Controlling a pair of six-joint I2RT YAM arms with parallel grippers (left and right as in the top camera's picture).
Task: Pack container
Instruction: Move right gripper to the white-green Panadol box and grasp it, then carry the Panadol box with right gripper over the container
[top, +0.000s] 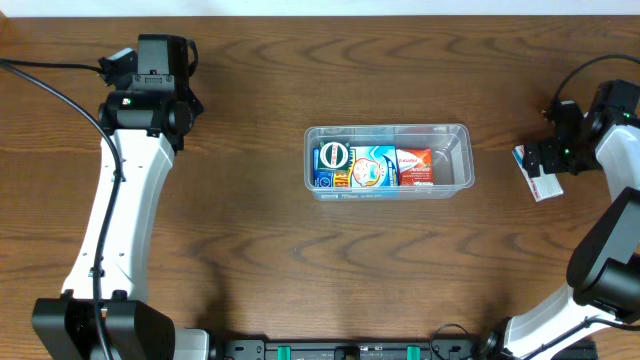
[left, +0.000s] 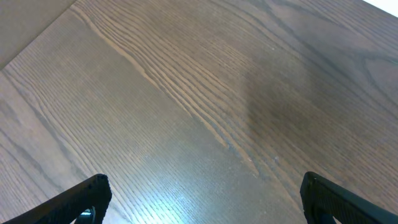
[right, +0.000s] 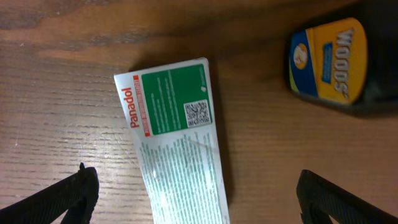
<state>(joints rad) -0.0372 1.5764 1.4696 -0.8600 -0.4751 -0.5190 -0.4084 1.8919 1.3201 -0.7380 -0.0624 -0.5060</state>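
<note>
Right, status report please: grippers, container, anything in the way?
Left gripper open over table. Right gripper open above Panadol box. Container part-filled, small boxes inside. Nothing blocking.

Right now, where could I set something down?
In the clear plastic rectangular tub, the right end past the small red box is free; left end packed. Bare wooden table lies between tub and left arm. Crowded near the right claw.

"Panadol" on white-green box (right: 177, 143), "WOODS" on yellow label of dark bottle (right: 329, 62)
</note>
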